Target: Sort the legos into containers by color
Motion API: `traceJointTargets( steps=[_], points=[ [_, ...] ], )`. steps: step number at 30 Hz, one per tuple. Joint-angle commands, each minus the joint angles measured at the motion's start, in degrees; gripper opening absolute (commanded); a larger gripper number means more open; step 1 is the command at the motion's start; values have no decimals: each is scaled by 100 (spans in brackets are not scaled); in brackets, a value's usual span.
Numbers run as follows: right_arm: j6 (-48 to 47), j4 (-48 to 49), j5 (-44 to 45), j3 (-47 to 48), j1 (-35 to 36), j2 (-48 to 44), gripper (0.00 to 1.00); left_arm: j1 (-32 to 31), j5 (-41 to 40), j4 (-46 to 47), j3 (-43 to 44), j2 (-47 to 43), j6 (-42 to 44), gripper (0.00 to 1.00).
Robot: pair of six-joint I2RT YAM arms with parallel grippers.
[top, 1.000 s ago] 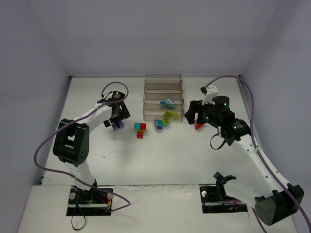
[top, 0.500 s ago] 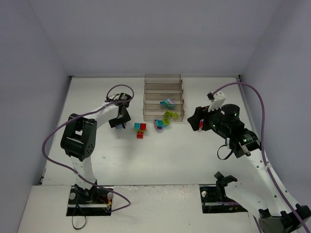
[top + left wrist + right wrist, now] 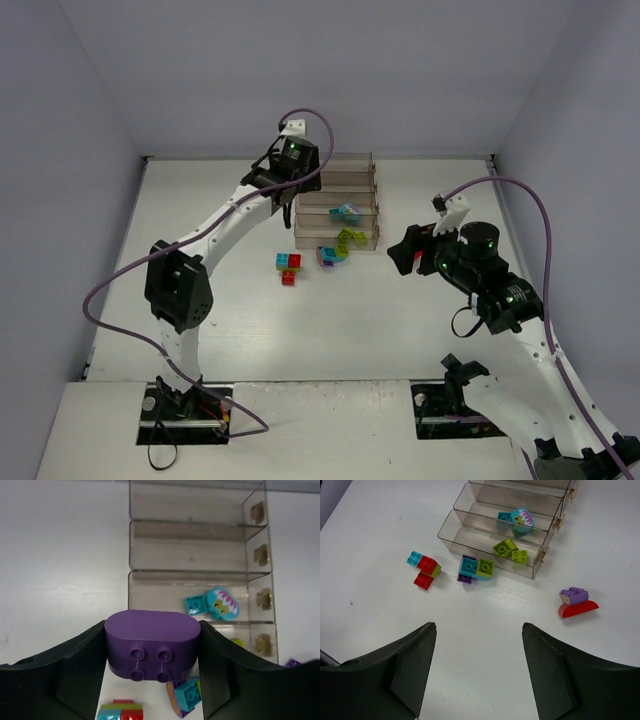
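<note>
The left tool [image 3: 151, 652] has swung away from the open worktop [image 3: 380, 610], where it hung low a second ago, and now hangs high over the rack of containers [image 3: 195, 555], clenched on a rounded purple brick [image 3: 150, 630] that sits squarely between its jaws. Ahead of and below the tool lie two bare trays. Nearer to it, the next tray holds the cyan pieces [image 3: 212, 604], and the tray closest under its right finger holds lime ones [image 3: 510, 550]. So one purple lego looks set for a tray of its own, and the drop is not yet made. The right tool [image 3: 477, 645] has drawn back slightly and hovers released, nothing between its jaws. Ahead and to its right a purple-on-red stack [image 3: 576, 602] sits on the worktop. Ahead to its left lie a cyan, red and lime cluster [image 3: 424, 567] and a cyan, lime and purple clump [image 3: 476, 568] against the nearest tray, all unsorted.
</note>
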Motion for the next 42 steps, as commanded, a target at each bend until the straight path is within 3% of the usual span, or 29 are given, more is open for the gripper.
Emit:
traceJointTargets(
  steps=[1, 6, 12, 28, 32, 39, 42],
  points=[
    [86, 173, -84, 29, 36, -3, 66, 61, 78, 434, 638, 464, 681, 25],
    [103, 173, -75, -24, 36, 119, 66, 52, 123, 601, 1648, 1298, 892, 26],
    [77, 173, -189, -147, 36, 173, 66, 52, 53, 1146, 2238, 1950, 1139, 26],
    [112, 164, -312, -209, 36, 287, 68, 140, -10, 1402, 2748, 2794, 1025, 35],
    [103, 164, -321, -217, 36, 313, 68, 131, 26, 1322, 2907, 3023, 972, 45],
    [121, 164, -365, -253, 36, 401, 71, 184, 0, 1366, 3021, 3032, 884, 74],
    [130, 173, -356, -279, 36, 366, 73, 166, -9, 1296, 3021, 2787, 884, 81]
  ],
)
